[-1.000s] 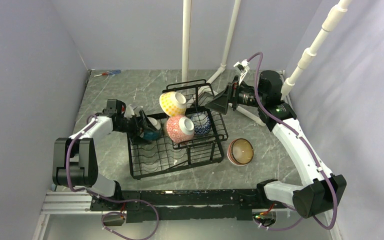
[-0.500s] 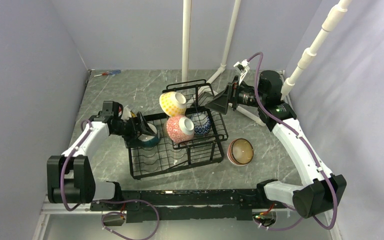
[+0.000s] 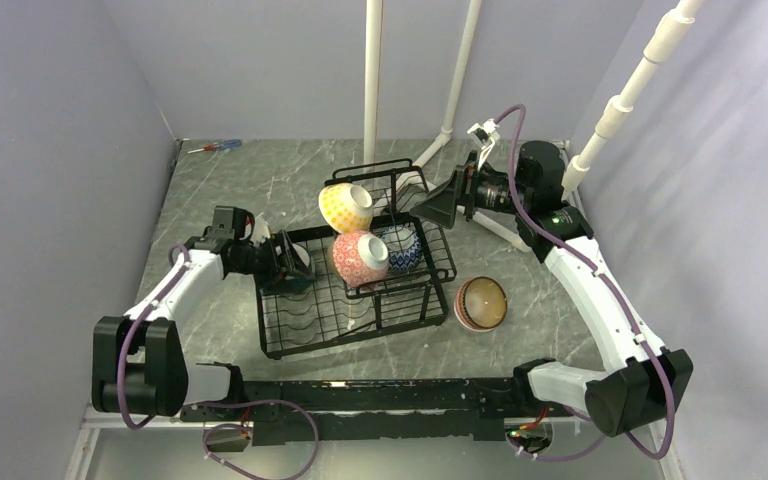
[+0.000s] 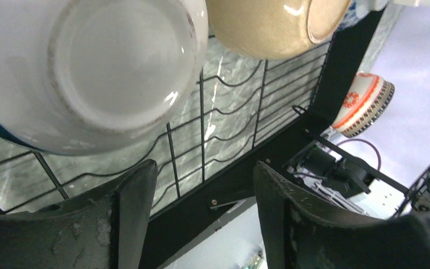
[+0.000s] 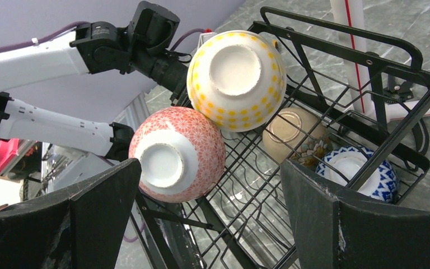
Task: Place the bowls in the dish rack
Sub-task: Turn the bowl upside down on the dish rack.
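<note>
The black wire dish rack (image 3: 305, 335) stands mid-table. In it are a yellow dotted bowl (image 3: 345, 206), a pink patterned bowl (image 3: 361, 257) and a blue-white bowl (image 3: 401, 248). A teal bowl with a white foot (image 4: 106, 67) lies at the rack's left end, beside a beige bowl (image 4: 274, 25). My left gripper (image 3: 285, 262) is partly open and empty just off the teal bowl (image 3: 303, 262). A brown striped bowl (image 3: 481, 303) sits on the table right of the rack. My right gripper (image 3: 438, 208) is open and empty above the rack's far right corner.
The right wrist view shows the yellow (image 5: 236, 78), pink (image 5: 176, 162), beige (image 5: 294, 137) and blue-white (image 5: 358, 168) bowls. A screwdriver (image 3: 215, 147) lies at the far left. White poles (image 3: 372, 80) rise behind the rack, and another one (image 3: 630, 85) at the right.
My left gripper has moved only a little, and its jaws are now closing beside the teal bowl. The right arm has not moved.
</note>
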